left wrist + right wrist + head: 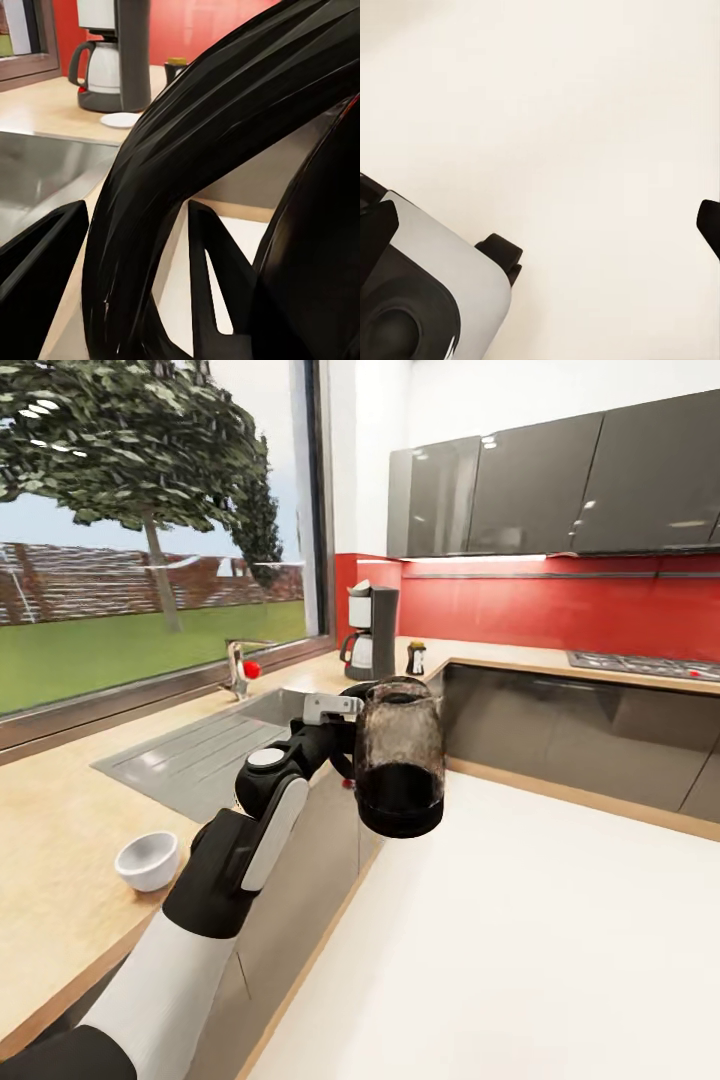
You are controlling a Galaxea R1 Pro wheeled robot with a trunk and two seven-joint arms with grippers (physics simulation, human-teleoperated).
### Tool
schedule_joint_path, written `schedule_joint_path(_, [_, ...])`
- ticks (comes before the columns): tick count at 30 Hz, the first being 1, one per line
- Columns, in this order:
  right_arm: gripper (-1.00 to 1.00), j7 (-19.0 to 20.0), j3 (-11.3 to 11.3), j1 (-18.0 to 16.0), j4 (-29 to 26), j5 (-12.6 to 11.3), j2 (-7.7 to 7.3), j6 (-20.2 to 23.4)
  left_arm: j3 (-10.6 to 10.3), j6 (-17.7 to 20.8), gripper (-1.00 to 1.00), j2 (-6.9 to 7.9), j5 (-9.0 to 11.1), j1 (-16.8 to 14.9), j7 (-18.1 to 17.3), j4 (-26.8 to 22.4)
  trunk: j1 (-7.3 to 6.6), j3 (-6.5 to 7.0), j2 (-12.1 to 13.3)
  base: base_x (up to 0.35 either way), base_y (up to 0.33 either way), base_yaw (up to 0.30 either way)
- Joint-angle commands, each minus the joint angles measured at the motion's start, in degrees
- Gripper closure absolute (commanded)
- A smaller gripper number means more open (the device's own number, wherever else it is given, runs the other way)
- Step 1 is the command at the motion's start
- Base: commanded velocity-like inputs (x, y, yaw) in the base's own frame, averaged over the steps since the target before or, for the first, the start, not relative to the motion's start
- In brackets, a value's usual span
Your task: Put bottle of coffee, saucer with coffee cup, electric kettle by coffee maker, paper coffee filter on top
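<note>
One electric kettle upright, left pincer gripping handle

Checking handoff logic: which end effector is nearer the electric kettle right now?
Left. The left end effector is clamped on the electric kettle by its handle, carrying it above the floor beside the kitchen countertop. The right end effector faces bare floor, with no kettle near it.

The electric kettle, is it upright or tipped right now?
Upright: the electric kettle hangs off the countertop, base down and lid up, its handle in the left tool.

Electric kettle hides left tool; saucer too small in head view
</note>
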Motion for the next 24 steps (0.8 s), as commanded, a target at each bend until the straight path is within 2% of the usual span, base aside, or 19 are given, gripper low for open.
schedule_joint_path(1, [-1.0,0.1,0.4,0.0,0.0,-0.6,-0.06,-0.1,0.0,0.2,1.0,-0.01,0.5,-0.1,0.6,-0.1,0.03,-0.06,0.0,0.325,-0.075,0.0])
schedule_joint_path(24, [-1.0,0.1,0.4,0.0,0.0,-0.6,-0.06,-0.1,0.0,0.2,1.0,-0.05,0.5,-0.1,0.6,-0.1,0.03,-0.06,0.0,0.288,-0.17,0.0])
